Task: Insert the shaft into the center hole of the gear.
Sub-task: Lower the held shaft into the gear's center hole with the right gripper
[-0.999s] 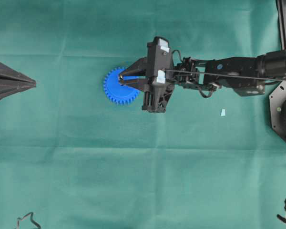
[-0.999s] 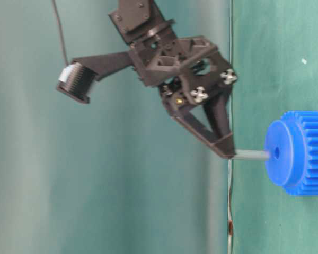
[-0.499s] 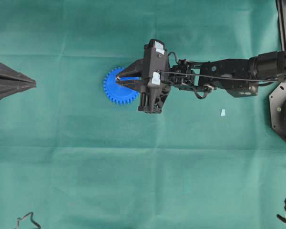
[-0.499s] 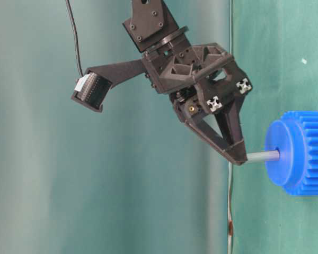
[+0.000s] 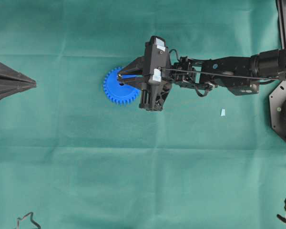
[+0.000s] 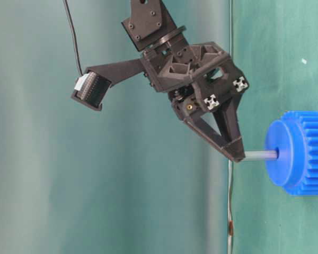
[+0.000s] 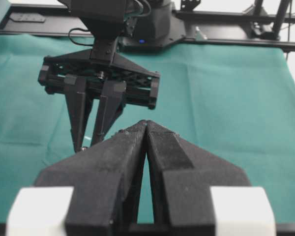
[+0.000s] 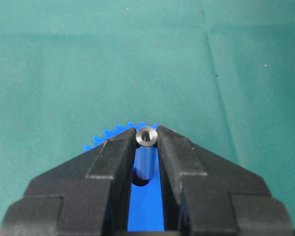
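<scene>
So the right claw (image 8: 146, 142) is clamped on the shaft (image 8: 145, 160), pinching it right at the top end between its two fingertips. The shaft stands upright over the gear (image 5: 119, 86), and from the side you can see its lower end sitting at the edge of the center hole (image 6: 277, 154) of the raised hub, with most of the pin's length showing between the claw tips and the hub face. The gear lies flat on the green desk (image 5: 86, 157), a bit left of the middle and toward the far edge in the overhead view.

The left claw (image 7: 146, 129) is parked way off at the left edge of the desk, fingers pressed together, holding nothing.

Compared with a second ago: back then the shaft tip was just at the hub face beside the hole, now it's over the hole's edge but not in. Since half a second ago barely anything has changed, the claw just sits a hair differently. Gear hasn't budged.

There's also a small pale blue scrap (image 5: 222, 112) lying on the cloth off to the right, under the arm.
</scene>
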You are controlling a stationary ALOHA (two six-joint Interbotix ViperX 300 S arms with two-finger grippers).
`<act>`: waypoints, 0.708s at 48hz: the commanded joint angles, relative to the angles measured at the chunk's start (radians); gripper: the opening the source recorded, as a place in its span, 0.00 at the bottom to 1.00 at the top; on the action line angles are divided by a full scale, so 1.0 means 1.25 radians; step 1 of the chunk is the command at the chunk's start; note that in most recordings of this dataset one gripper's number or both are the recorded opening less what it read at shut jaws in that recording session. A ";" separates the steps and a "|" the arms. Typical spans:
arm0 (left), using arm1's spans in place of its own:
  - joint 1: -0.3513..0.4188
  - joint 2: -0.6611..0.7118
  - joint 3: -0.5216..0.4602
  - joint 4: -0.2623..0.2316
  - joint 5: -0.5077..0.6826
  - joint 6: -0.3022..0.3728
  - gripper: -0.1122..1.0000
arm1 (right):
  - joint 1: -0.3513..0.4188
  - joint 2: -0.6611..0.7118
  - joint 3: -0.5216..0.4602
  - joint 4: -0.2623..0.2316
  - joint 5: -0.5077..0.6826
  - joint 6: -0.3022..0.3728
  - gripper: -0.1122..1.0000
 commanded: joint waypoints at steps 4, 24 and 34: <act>-0.002 0.004 -0.018 0.002 -0.001 0.000 0.10 | -0.002 -0.025 -0.002 0.000 -0.016 -0.001 0.25; -0.002 0.004 -0.020 0.001 0.005 0.000 0.10 | -0.004 -0.042 0.009 0.002 -0.020 0.004 0.25; -0.002 0.005 -0.018 0.002 0.005 0.000 0.10 | -0.002 -0.070 0.016 0.002 -0.020 0.004 0.25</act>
